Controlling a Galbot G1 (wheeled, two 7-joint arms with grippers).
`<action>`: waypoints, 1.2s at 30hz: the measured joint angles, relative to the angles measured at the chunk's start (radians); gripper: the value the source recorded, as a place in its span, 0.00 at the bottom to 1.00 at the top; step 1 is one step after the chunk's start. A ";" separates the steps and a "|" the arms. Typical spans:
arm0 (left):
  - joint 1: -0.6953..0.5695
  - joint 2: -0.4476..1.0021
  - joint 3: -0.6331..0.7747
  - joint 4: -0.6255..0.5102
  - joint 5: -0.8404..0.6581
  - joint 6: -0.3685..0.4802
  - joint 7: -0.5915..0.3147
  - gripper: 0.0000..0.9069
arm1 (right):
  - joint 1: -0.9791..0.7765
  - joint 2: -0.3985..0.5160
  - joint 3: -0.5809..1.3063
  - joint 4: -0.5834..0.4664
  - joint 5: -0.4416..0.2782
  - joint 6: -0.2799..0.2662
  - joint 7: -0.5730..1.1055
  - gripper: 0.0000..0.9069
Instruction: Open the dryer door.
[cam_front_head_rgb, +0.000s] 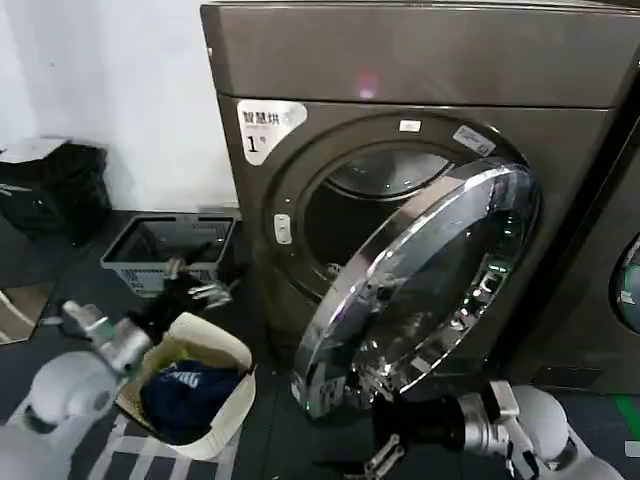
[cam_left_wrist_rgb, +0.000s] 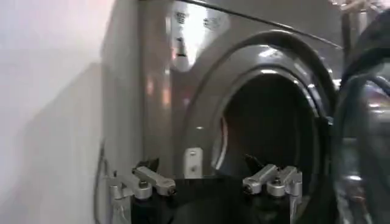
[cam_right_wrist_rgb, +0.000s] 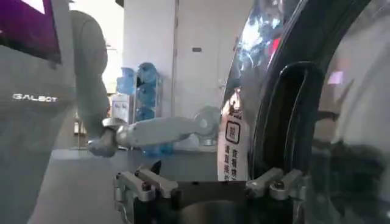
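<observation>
While the dryer door (cam_front_head_rgb: 425, 280) stands swung partway out from the dryer (cam_front_head_rgb: 420, 70), you have the right gripper (cam_front_head_rgb: 385, 455) released just below its near edge, the left gripper (cam_front_head_rgb: 205, 290) moving and open, so next push the door wider.

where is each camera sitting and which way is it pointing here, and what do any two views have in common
Head view: from the robot's head, looking down and forward at the dryer with its dryer door swung open; left gripper low by a basket, right gripper below the door.
Left wrist view: on the left arm, facing the drum opening; left gripper open.
Right wrist view: on the right arm, beside the door's edge, looking back at the robot's body; right gripper open.
Shared: head and left wrist views both show the "1" sticker.
</observation>
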 joint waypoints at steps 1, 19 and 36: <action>-0.015 0.002 0.026 0.005 0.004 -0.002 0.004 1.00 | -0.012 -0.002 0.009 0.004 0.000 0.001 0.000 1.00; -0.168 -0.015 0.312 0.019 0.030 -0.021 0.040 1.00 | -0.157 0.014 0.206 0.012 0.001 0.037 0.020 1.00; -0.295 -0.064 0.481 0.040 0.027 -0.017 0.057 1.00 | -0.256 0.109 0.455 -0.049 -0.016 0.105 0.026 1.00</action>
